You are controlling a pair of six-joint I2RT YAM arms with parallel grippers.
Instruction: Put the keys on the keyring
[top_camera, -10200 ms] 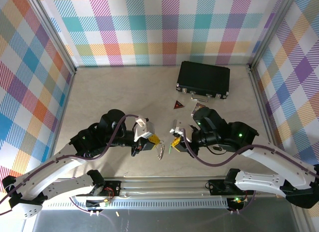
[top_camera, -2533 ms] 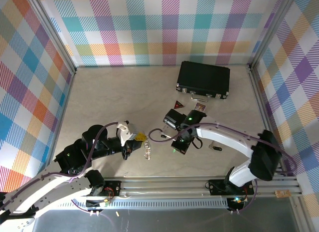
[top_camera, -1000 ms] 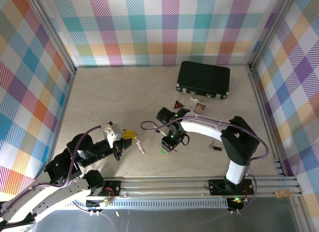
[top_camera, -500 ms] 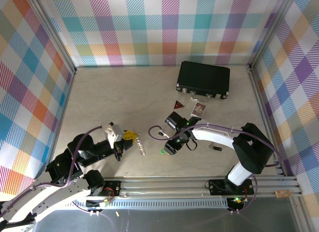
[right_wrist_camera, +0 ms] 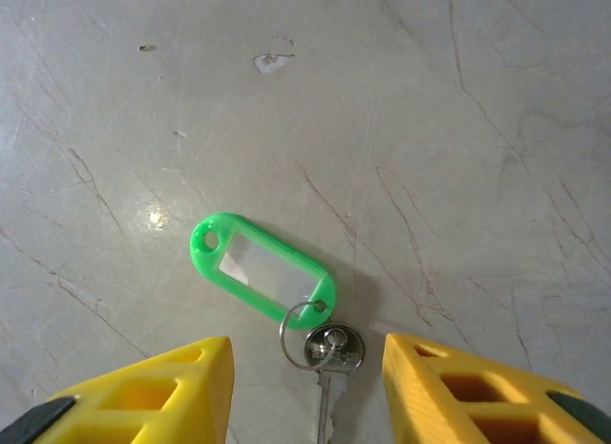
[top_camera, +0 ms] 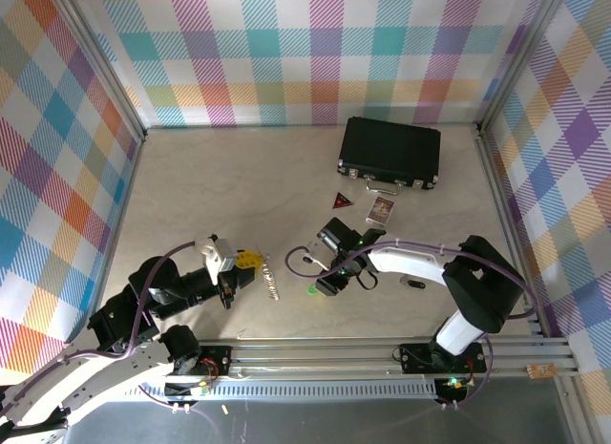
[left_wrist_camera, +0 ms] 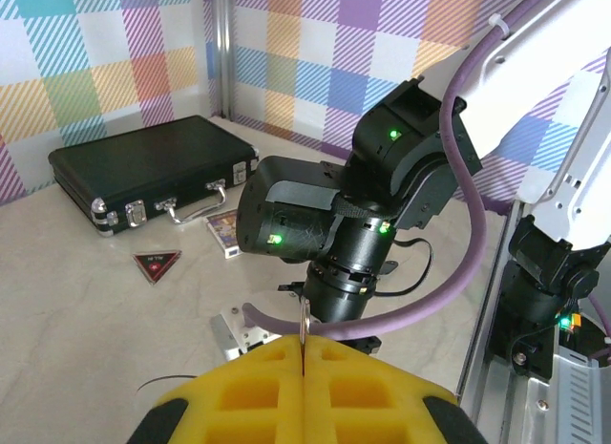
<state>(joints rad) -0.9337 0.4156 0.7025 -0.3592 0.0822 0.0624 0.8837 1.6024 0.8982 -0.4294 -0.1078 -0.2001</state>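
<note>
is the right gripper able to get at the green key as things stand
Probably yes: the green key lies flat on the table, framed between the right gripper's open fingers, nothing covering it.

White-shelled arms (top_camera: 410, 259), black joints (top_camera: 477, 291), purple cables (top_camera: 298, 264), small green lights (left_wrist_camera: 392, 135), yellow grid-moulded fingers (right_wrist_camera: 143, 387)

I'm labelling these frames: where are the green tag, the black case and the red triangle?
green tag (right_wrist_camera: 262, 269): right wrist view, middle of its clear window.
black case (top_camera: 390, 149): top view, centre of the lid.
red triangle (left_wrist_camera: 158, 264): left wrist view, its centre.
</note>
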